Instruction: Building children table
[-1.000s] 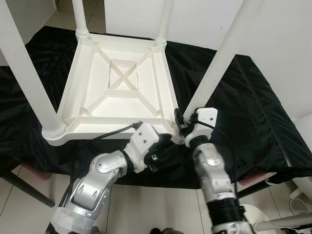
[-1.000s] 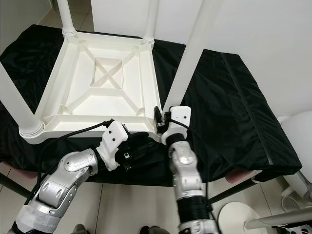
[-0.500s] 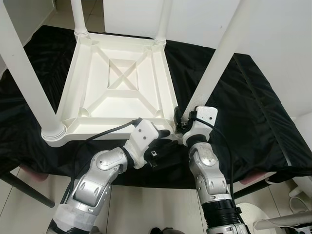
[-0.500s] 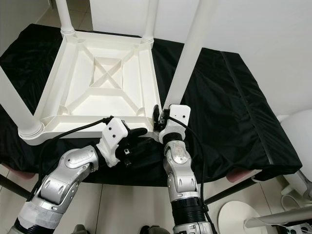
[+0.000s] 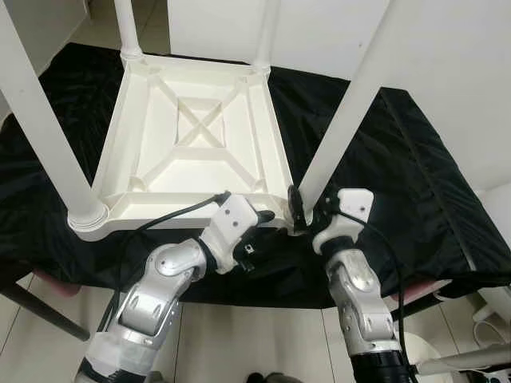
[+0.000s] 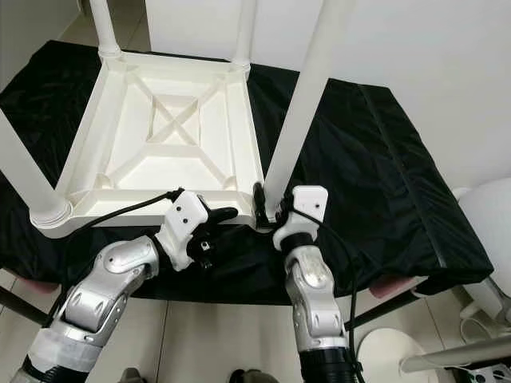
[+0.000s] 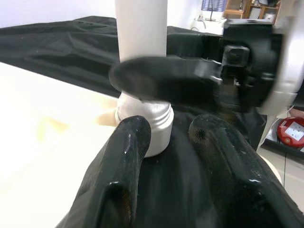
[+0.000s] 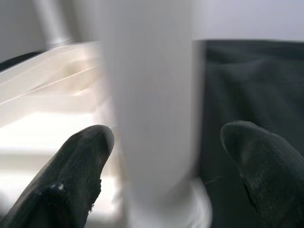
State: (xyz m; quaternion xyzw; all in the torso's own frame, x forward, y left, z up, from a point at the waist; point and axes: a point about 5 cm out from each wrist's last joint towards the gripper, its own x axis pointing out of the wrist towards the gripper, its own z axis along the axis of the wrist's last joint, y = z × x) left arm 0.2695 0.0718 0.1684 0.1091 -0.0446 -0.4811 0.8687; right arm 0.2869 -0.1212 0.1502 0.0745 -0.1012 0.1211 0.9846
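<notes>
An upturned table lies on a cloth before me, legs up. At its near right corner stands a leg; my right gripper straddles its base, my left gripper just left of it.

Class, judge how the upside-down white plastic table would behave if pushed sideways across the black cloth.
The table looks like hollow ribbed plastic, so it is probably light and stiff. Lying flat on its top, it would likely slide, not tip. The black cloth may bunch under it.
</notes>
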